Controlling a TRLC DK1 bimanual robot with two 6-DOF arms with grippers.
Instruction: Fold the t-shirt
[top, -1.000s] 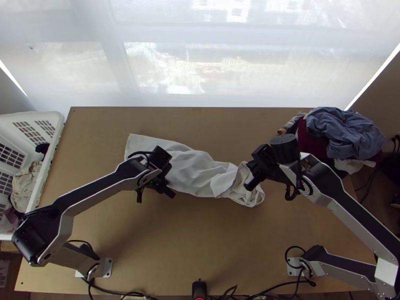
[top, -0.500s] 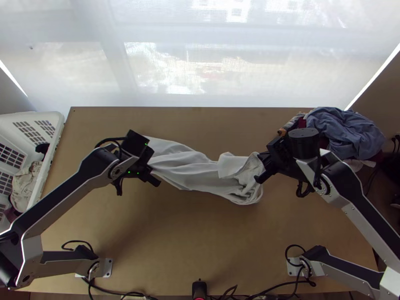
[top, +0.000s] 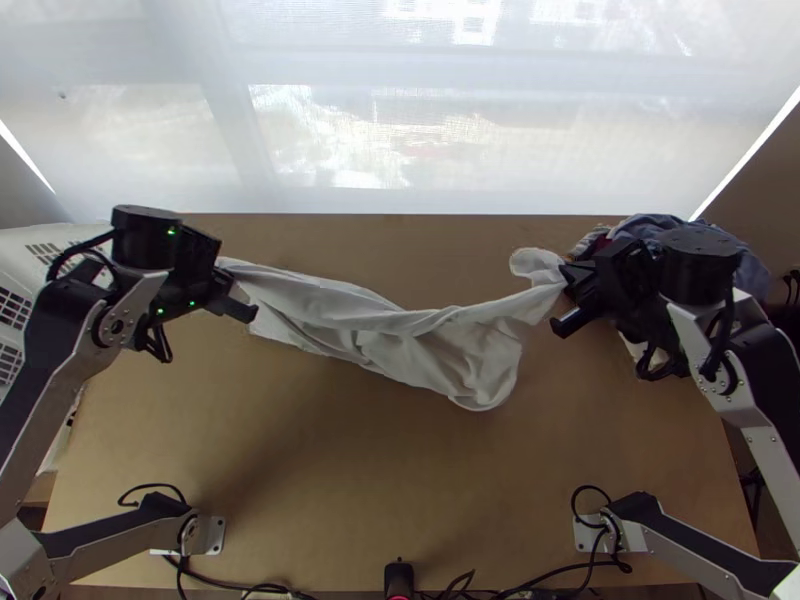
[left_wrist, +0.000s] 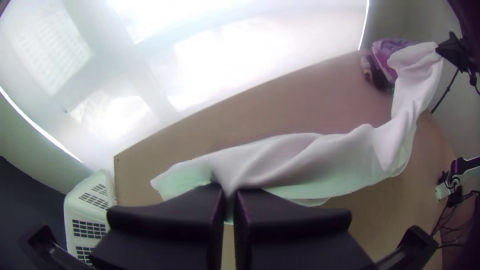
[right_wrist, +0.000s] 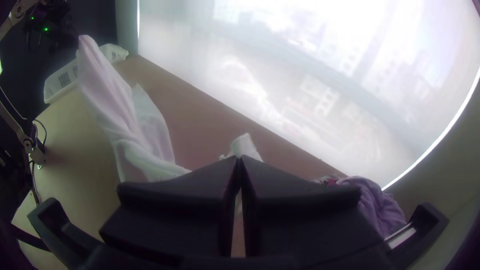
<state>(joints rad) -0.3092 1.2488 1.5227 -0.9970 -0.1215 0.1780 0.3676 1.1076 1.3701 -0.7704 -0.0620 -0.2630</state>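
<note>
White T-shirt sags, creased and unflattened, over mid-table. Beyond, left gripper and right gripper clench its opposite ends, having drawn apart; the bunch is now longer. Judgement: spreading progresses, folding pending.

Smooth, matt wood tabletop; soft-looking, creased white cloth.

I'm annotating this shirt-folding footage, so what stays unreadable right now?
- T-shirt, wrist views: the pinched parts, hidden by the left gripper and right gripper.
- Basket, top view: cut by the left edge, partly behind the left arm.
- Clothes pile, top view: partly behind the right arm.
</note>
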